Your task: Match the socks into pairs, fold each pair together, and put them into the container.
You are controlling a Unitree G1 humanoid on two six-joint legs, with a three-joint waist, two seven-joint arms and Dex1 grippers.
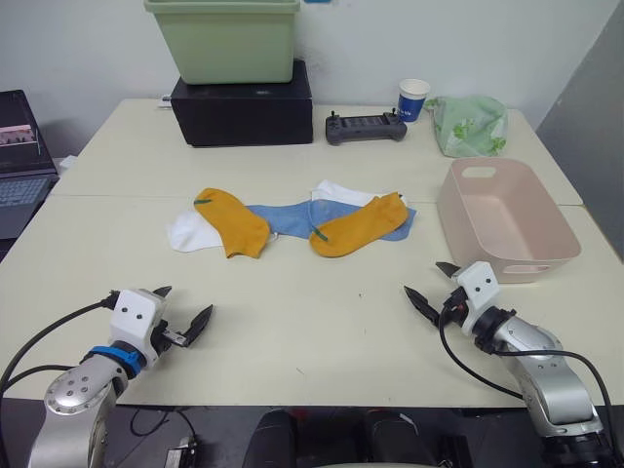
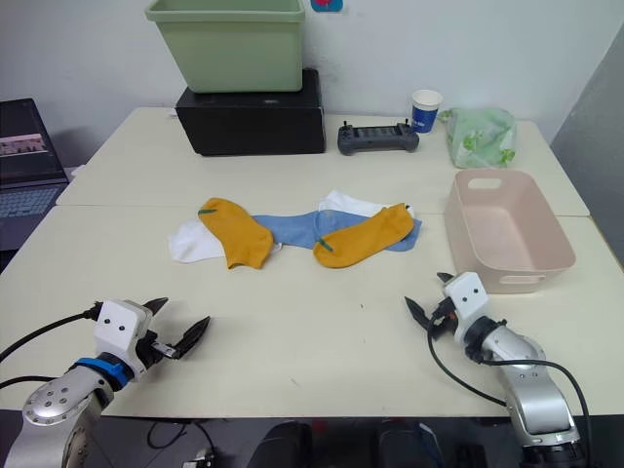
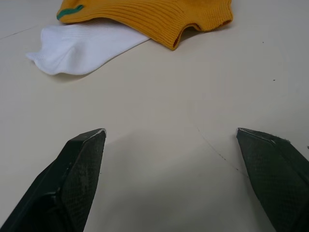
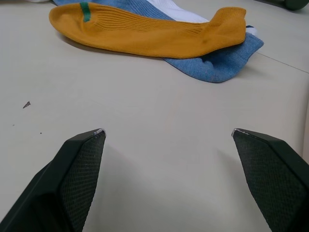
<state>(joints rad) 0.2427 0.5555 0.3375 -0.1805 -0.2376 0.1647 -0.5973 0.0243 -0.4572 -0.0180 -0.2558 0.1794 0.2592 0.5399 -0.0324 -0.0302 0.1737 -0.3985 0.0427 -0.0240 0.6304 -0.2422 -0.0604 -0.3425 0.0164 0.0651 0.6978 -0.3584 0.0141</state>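
Left eye view: smooth cream tabletop [image 1: 322, 331] against a white wall. Ribbed knit socks [image 1: 292, 222] lie heaped at centre; glossy rounded pink container [image 1: 505, 219] at 3 o'clock of them. My left end effector [image 1: 185, 310] and right end effector [image 1: 429, 284] gape wide, empty.

Premises present as an office or lab room. A pale counter [image 1: 292, 322] stands against a plain white wall. Beyond the counter's left edge sits an open laptop [image 1: 19, 156]; a paper cup [image 1: 413, 98] and handheld controller [image 1: 366, 127] rest near the wall.
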